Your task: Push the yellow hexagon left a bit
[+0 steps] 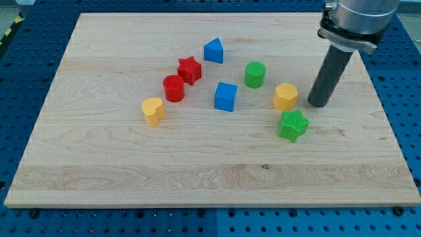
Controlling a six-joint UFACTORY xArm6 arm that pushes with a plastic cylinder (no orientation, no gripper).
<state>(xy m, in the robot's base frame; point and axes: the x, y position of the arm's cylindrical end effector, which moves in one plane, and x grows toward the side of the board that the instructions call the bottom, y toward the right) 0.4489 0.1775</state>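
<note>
The yellow hexagon (285, 96) lies on the wooden board (118, 171), right of centre. My tip (318, 103) rests on the board just to the hexagon's right, a small gap apart from it. A green star (293, 125) sits right below the hexagon. A green cylinder (254, 74) lies up and to the left of the hexagon.
A blue cube (225, 96), a blue triangular block (212, 50), a red star (189, 69), a red cylinder (173, 87) and a yellow heart (152, 110) lie to the left. The board's right edge is well to the right of my tip.
</note>
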